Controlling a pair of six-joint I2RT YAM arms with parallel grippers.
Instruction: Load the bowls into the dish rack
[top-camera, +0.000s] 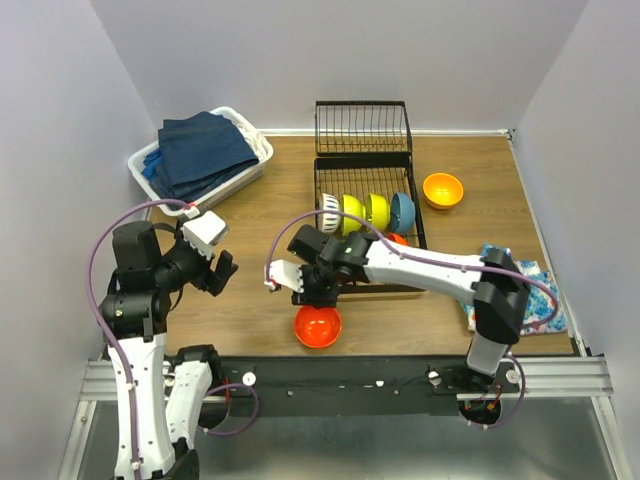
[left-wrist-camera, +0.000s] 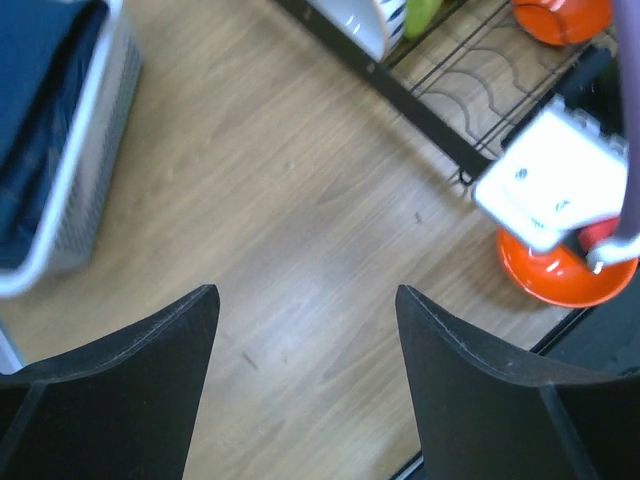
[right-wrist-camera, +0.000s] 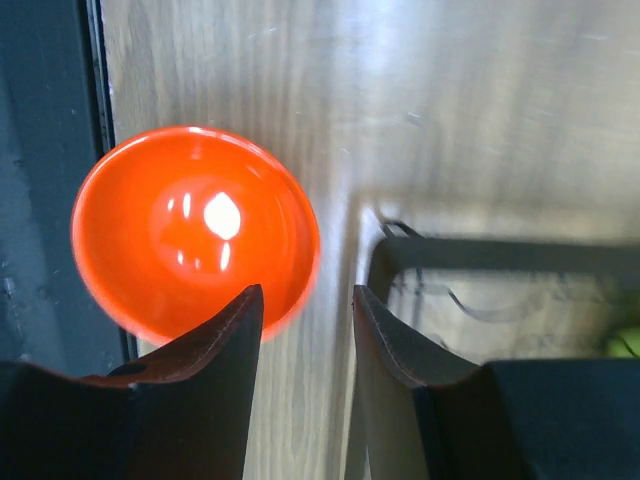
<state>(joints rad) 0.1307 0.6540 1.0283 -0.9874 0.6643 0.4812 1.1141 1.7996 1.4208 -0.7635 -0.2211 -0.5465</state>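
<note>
The black wire dish rack (top-camera: 365, 185) stands at the back centre. On edge in it are a white ribbed bowl (top-camera: 329, 212), two lime-yellow bowls (top-camera: 351, 212) and a blue bowl (top-camera: 403, 208). A red-orange bowl (top-camera: 398, 240) lies in the rack's front. An orange-yellow bowl (top-camera: 443, 189) sits on the table right of the rack. Another red-orange bowl (top-camera: 317, 326) (right-wrist-camera: 190, 225) sits by the front edge. My right gripper (top-camera: 318, 295) (right-wrist-camera: 305, 300) is open. One finger is over the bowl's inside and the other outside its rim. My left gripper (top-camera: 222, 270) (left-wrist-camera: 305, 300) is open and empty over bare table.
A white basket (top-camera: 250, 170) of navy towels is at the back left, and also shows in the left wrist view (left-wrist-camera: 80, 200). A floral blue cloth (top-camera: 540, 290) lies at the right edge, partly under the right arm. The rack's front corner (right-wrist-camera: 400, 250) is close beside my right gripper.
</note>
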